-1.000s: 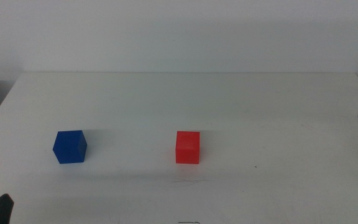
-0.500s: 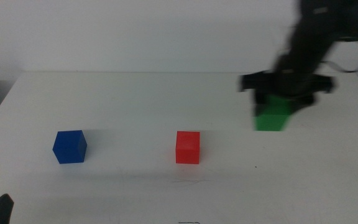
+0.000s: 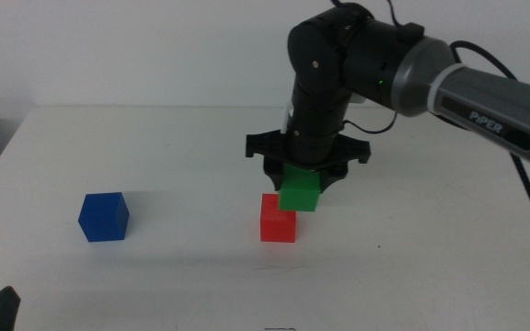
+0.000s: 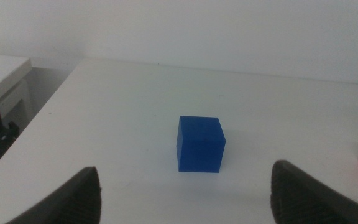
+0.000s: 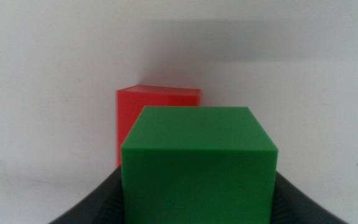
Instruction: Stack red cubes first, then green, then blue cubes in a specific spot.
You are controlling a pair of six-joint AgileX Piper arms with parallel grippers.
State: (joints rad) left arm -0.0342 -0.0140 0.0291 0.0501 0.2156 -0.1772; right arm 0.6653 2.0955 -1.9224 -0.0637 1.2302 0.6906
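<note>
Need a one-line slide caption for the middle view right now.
Right gripper carries the green cube just above the red cube; blue cube sits apart.

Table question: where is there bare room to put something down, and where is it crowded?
The white table is bare between the blue cube and red cube, and right of the red cube. It is crowded at the red cube, where the right gripper holds the green cube. The left gripper waits near the blue cube, jaws open.
</note>
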